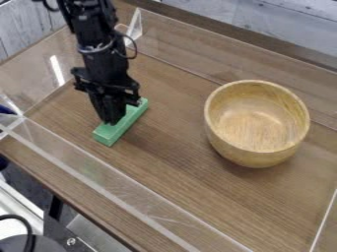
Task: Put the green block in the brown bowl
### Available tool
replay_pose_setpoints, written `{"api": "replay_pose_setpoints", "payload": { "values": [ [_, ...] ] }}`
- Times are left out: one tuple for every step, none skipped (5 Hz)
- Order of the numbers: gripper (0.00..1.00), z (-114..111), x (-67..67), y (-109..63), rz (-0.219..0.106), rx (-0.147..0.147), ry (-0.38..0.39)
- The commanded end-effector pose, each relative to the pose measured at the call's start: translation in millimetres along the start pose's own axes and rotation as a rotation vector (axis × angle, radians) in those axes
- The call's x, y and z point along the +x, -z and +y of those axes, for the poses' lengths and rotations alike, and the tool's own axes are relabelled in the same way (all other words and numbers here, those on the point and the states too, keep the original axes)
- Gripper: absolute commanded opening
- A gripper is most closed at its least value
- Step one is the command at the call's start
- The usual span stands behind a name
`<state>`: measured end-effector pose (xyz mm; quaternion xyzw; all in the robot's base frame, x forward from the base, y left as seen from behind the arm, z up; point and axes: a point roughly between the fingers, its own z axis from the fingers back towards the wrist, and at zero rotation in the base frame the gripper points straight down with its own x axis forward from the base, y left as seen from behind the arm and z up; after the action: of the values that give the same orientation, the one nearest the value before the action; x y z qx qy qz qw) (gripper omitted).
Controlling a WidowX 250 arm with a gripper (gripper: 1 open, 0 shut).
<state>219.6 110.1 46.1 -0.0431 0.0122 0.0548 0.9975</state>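
Note:
The green block (110, 129) lies flat on the wooden table, left of centre, its long side running diagonally. My gripper (114, 108) points straight down onto the block's upper half, its black fingers drawn together on the block's sides. The block's near end sticks out below the fingers and rests on the table. The brown bowl (258, 122) stands empty to the right, well apart from the gripper.
A clear acrylic wall (79, 169) fences the table along the front and left edges. Bare wood lies between the block and the bowl. A clear bracket (129, 31) sits at the back behind the arm.

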Motion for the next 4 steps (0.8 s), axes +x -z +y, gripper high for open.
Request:
{"api": "replay_pose_setpoints", "payload": {
  "values": [
    [1.0, 2, 8.0, -5.3, -0.007, 0.021, 0.005],
    [1.0, -1, 11.3, -3.1, 0.024, 0.028, 0.018],
    [1.0, -6, 17.9, 2.8, 0.007, 0.027, 0.005],
    [1.0, -13, 26.7, 4.5, -0.024, 0.029, 0.002]
  ]
}}
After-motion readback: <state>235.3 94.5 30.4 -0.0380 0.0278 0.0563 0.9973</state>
